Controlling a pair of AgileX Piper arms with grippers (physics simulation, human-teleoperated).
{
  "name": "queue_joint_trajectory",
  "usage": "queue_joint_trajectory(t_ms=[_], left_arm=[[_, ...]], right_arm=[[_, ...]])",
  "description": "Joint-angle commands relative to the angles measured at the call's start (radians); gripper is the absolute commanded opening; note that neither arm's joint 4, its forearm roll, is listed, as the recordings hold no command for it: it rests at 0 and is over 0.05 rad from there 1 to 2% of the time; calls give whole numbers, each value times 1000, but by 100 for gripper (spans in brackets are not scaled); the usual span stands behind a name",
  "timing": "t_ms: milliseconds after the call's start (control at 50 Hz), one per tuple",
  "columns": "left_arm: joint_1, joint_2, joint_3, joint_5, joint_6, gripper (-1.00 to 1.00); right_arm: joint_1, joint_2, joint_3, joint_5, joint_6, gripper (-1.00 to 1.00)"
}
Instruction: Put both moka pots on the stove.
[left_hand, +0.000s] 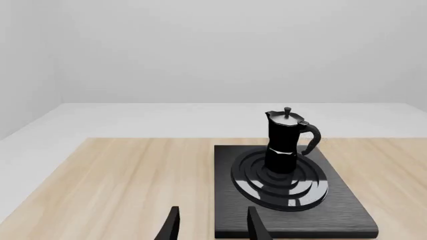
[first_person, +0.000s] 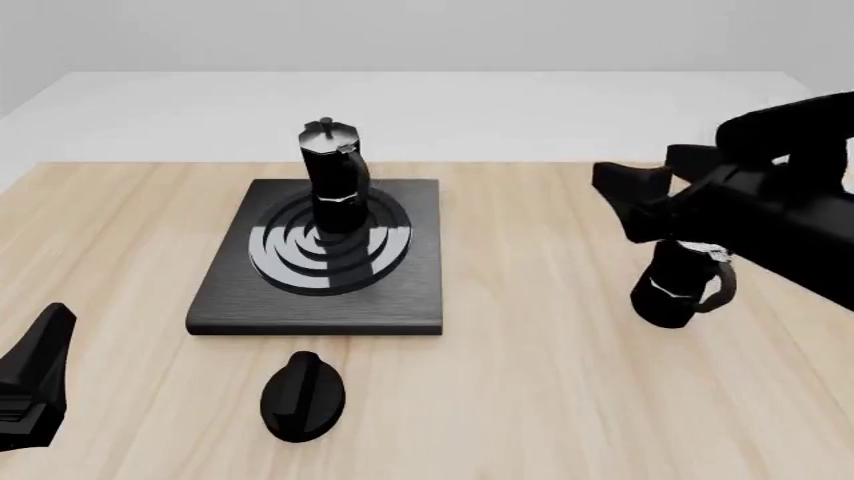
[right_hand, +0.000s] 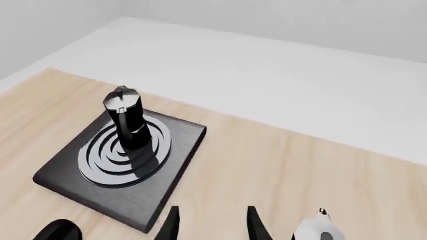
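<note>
One pot on the burner, one waiting at the right

Nearest the front camera lies a black oval knob (first_person: 303, 396) on the table (first_person: 534, 400), just before the near edge of the stove (first_person: 227, 300).

On the stove's burner rings (first_person: 300, 255) stands the first moka pot (first_person: 334, 180), upright, toward the far side of the rings, its knob on top and its curved handle turned to the right in the left wrist view. The stove itself sits left of the table's middle, flat on the pale wood.

The second moka pot (first_person: 681, 287) stands on the bare table well to the right of the stove, upright, its silvery lid partly hidden in the front view under the right arm (first_person: 787, 215). In the right wrist view only its lid and knob show at the picture's edge, beside the right claw (right_hand: 212, 224), not between its fingers. That claw is spread and holds nothing; its two dark fingers stand apart above the wood.

The left claw (left_hand: 212, 226) is likewise spread and empty, its fingers apart over the stove's near left corner as its own camera sees it. In the front view only a dark part of the left arm (first_person: 34, 385) shows at the lower left corner, well apart from the stove.
</note>
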Motion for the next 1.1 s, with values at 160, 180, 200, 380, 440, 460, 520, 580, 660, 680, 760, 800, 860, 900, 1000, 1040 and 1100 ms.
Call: queue_joint_trajectory(t_ms=[160, 180, 200, 380, 440, 460, 520, 580, 660, 680, 760, 800, 860, 900, 1000, 1040, 1100], left_arm=[[0, 0, 0, 0, 0, 100], [0, 0, 0, 0, 0, 100], [0, 0, 0, 0, 0, 100], [0, 0, 0, 0, 0, 100], [0, 0, 0, 0, 0, 100], [0, 0, 0, 0, 0, 100], [0, 0, 0, 0, 0, 100], [0, 0, 0, 0, 0, 100], [0, 0, 0, 0, 0, 100], [0, 0, 0, 0, 0, 100], [0, 0, 0, 0, 0, 100], [0, 0, 0, 0, 0, 100], [0, 0, 0, 0, 0, 100], [0, 0, 0, 0, 0, 100], [0, 0, 0, 0, 0, 100], [0, 0, 0, 0, 0, 100], [0, 0, 0, 0, 0, 100]], right_arm=[[-195, -220, 109, 126, -66, 100], [-206, -235, 110, 139, -74, 100], [-205, -253, 111, 154, -71, 100], [-297, -368, 101, 273, -88, 100], [-329, -406, 103, 307, -88, 100], [-348, -421, 104, 317, -88, 100], [-389, -442, 113, 327, -87, 100], [-410, -457, 120, 337, -73, 100], [-451, -473, 132, 350, -72, 100], [-461, -476, 132, 354, -72, 100], [-489, -486, 136, 361, -73, 100], [-504, -480, 142, 353, -80, 100], [-512, -471, 147, 345, -76, 100], [-523, -454, 158, 324, -78, 100], [-541, -395, 190, 252, -68, 100], [-542, -388, 195, 243, -70, 100], [-545, -369, 200, 224, -76, 100]])
